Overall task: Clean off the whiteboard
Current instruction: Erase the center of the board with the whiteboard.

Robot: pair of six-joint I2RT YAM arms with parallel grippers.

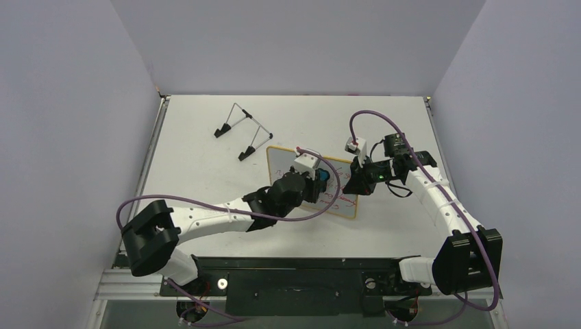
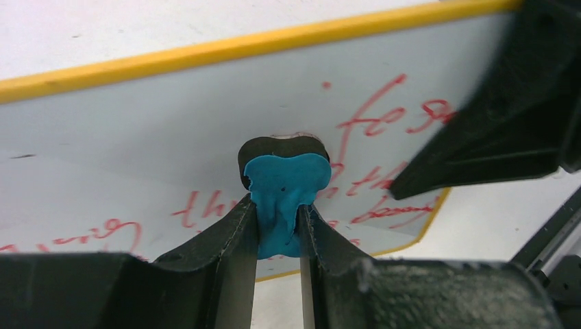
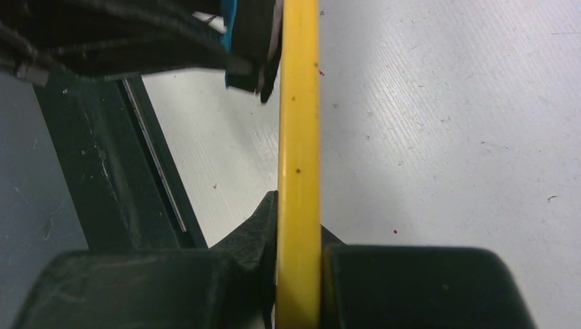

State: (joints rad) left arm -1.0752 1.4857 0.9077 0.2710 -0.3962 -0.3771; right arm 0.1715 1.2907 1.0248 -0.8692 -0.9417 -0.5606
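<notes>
A white table (image 1: 205,137) sits boxed in by pale grey walls. The left arm reaches forward and inward with its elbow low. The left gripper (image 2: 277,212) pinches a blue eraser (image 2: 286,181) in a narrow grip, its dark pad against the whiteboard (image 2: 171,130) just past the fingertips, amid red writing. The right arm bends in from the right, and the right gripper (image 3: 298,236) clamps the whiteboard's yellow rim between closed fingers. Beyond the whiteboard lies bare table, with a wire stand (image 1: 241,130) farther left
</notes>
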